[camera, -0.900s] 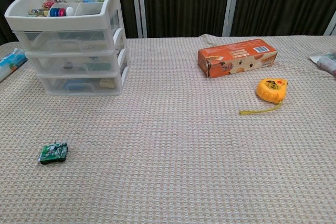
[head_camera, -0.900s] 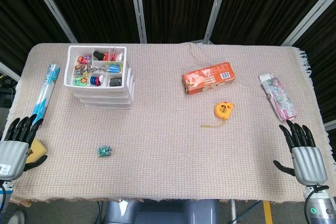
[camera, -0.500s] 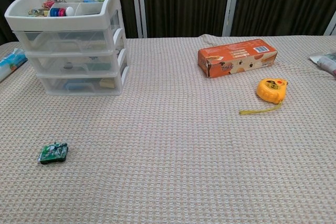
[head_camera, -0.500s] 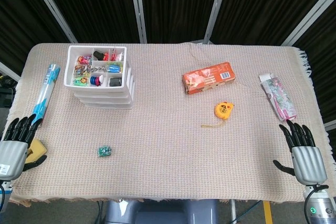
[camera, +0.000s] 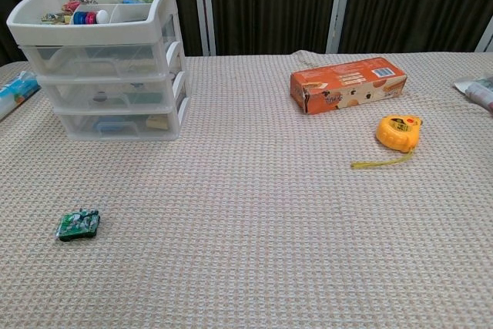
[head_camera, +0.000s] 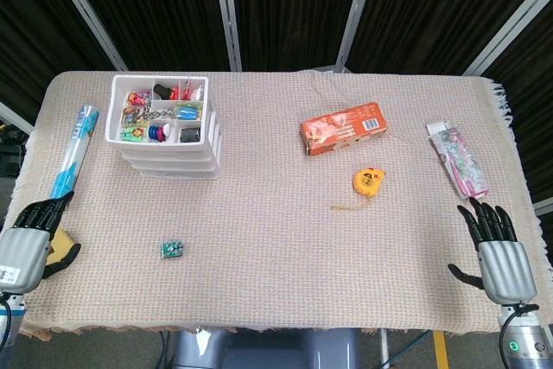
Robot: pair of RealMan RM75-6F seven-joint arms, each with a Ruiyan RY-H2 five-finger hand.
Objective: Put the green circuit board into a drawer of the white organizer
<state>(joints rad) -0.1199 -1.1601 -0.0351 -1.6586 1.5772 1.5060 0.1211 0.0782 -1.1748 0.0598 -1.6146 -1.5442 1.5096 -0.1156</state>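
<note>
Basically nothing done: green circuit board (head_camera: 171, 250) lies on the table (head_camera: 276, 213) near its front-left edge, white organizer (head_camera: 167, 131) drawers closed. Left hand (head_camera: 26, 244) and right hand (head_camera: 499, 252) empty, fingers spread, at the front corners.

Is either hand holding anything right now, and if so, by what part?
Nothing is held. The left hand and right hand are both empty near the table's front corners, and the green circuit board lies untouched on the cloth.

The small green circuit board (head_camera: 171, 250) lies flat on the cloth, well apart from the closed-drawered white organizer (head_camera: 166, 129).
</note>
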